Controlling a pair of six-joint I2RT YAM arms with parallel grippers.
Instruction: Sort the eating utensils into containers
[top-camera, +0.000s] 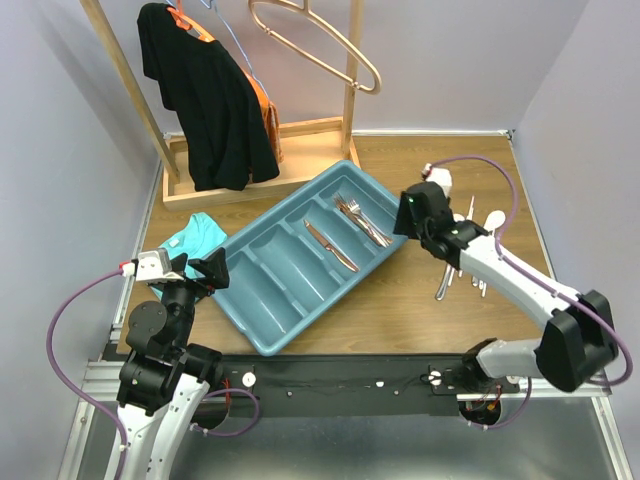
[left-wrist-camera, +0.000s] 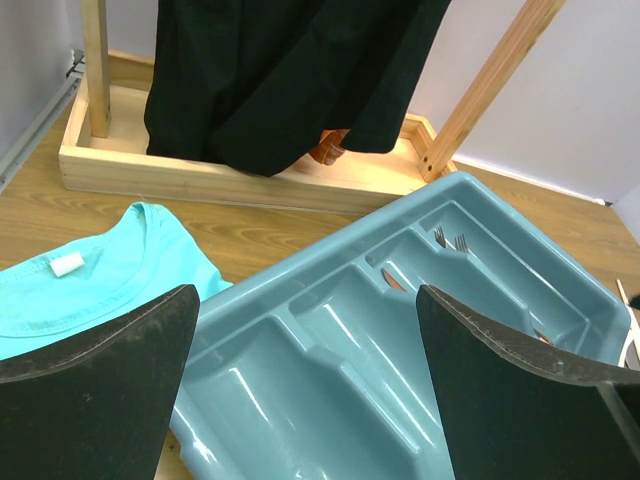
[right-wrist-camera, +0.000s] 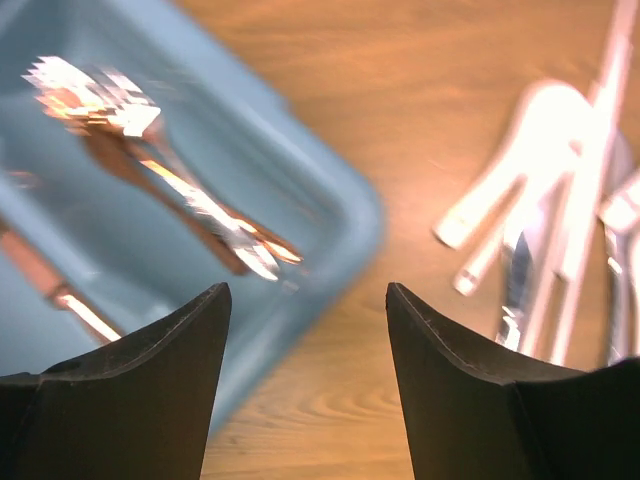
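Coppery forks (top-camera: 362, 220) lie in the upper-right compartment of the teal tray (top-camera: 262, 300), mid-frame. Loose cutlery (top-camera: 446, 283) sits on the worktop (top-camera: 400, 310) at right. The right hand (right-wrist-camera: 305, 290) hovers above the tray's corner, wide and empty. The left hand (left-wrist-camera: 307, 292), at lower left, is also wide and empty.

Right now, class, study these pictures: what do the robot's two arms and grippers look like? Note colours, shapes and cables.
Both the left arm and the right arm have white links between chunky black joints. A purple cable loops along each. The left gripper and right gripper each have two black, wedge-shaped fingers.
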